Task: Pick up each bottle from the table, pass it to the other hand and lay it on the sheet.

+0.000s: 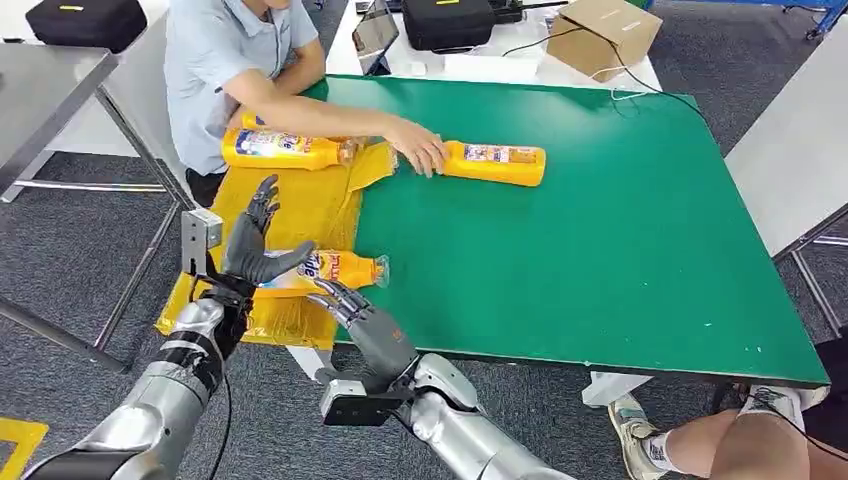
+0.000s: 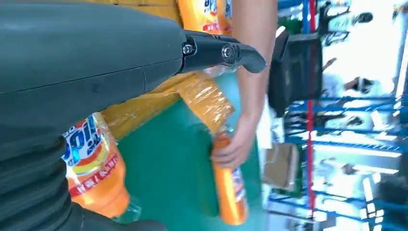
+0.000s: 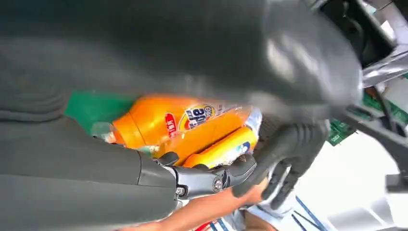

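Left robot hand (image 1: 252, 250) open beside an orange bottle (image 1: 335, 268) over the yellow sheet (image 1: 310, 205) — right robot hand (image 1: 362, 322) open, fingers spread, just beside it

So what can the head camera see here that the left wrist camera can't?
Head view alone: the robot's right hand and the whole green table. Left wrist view alone: blue racks behind the person. Both: the left hand at the near bottle, and the person's hand on the far bottle.
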{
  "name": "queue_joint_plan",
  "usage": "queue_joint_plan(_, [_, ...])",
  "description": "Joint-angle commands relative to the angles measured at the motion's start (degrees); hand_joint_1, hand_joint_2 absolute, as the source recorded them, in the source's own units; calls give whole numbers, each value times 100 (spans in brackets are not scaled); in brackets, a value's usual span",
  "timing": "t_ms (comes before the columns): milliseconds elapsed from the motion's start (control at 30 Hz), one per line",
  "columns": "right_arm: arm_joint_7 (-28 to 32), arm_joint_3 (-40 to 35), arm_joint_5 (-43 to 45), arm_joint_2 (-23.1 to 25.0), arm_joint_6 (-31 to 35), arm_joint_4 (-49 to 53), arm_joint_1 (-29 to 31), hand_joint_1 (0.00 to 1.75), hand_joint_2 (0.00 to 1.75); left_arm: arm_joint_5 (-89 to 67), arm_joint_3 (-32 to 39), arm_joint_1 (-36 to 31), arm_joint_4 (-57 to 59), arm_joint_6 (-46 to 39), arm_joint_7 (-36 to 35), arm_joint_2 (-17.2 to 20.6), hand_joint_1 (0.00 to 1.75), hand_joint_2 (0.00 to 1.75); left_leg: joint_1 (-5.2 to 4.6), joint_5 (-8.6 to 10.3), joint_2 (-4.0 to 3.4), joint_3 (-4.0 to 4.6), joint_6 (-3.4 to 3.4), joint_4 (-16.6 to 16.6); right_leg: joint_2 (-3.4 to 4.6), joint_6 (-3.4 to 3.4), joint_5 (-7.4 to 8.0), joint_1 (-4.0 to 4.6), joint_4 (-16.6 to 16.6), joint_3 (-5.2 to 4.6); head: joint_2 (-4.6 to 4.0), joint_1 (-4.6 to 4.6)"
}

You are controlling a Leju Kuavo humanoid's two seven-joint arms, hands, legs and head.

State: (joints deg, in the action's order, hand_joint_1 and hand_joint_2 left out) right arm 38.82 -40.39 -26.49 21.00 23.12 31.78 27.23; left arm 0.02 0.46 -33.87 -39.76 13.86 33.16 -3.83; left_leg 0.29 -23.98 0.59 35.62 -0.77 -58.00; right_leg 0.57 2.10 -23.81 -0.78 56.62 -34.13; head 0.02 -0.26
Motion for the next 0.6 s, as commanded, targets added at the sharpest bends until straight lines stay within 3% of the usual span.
queue_joint_plan(33, [87, -111, 28, -181, 33, -92, 59, 0, 175, 260, 238, 263, -430, -202, -36, -74, 0, 175, 0, -3, -1, -14, 1, 5, -5, -4, -3, 1, -6, 16, 0, 0])
queue_joint_plan(167, [118, -55, 77, -240, 256, 187, -61, 0, 175, 510, 326, 471, -898, -263, -33, -170, 0, 175, 5, -11, -1, -30, 3, 3, -10, -8, -11, 7, -9, 35, 0, 0])
queue_joint_plan(267, [118, -3, 641, -607, 1050, 1537, -512, 0, 175, 779, 316, 1025, -1955, -533, -17, -399, 0, 175, 4, -10, 0, -24, 0, 5, -9, -6, -10, 4, -11, 30, 0, 2])
queue_joint_plan(367, [118, -3, 641, -607, 1050, 1537, -512, 0, 175, 779, 316, 1025, -1955, -533, -17, -399, 0, 175, 4, -10, 0, -24, 0, 5, -9, -6, -10, 4, -11, 30, 0, 2])
queue_joint_plan(467, [118, 166, 916, -868, 1218, 2092, -716, 0, 175, 945, 189, 1536, -2799, -627, -199, -506, 0, 175, 4, -15, 6, -29, -1, 6, -16, -4, -15, 5, -16, 39, 0, 0])
queue_joint_plan(533, [118, 476, 783, -856, 1688, 2568, -921, 0, 175, 1029, 129, 1662, -2981, -674, -168, -482, 0, 175, 0, -6, 7, -7, -2, 3, -12, -2, -6, -1, -9, 14, 0, 0])
queue_joint_plan(600, [118, 1327, 223, -818, 1688, 3266, -1374, 0, 175, 1068, 13, 2091, -3587, -822, -101, -527, 0, 175, 2, -16, 1, -21, 0, 2, -11, -7, -13, 2, -11, 29, 0, 2])
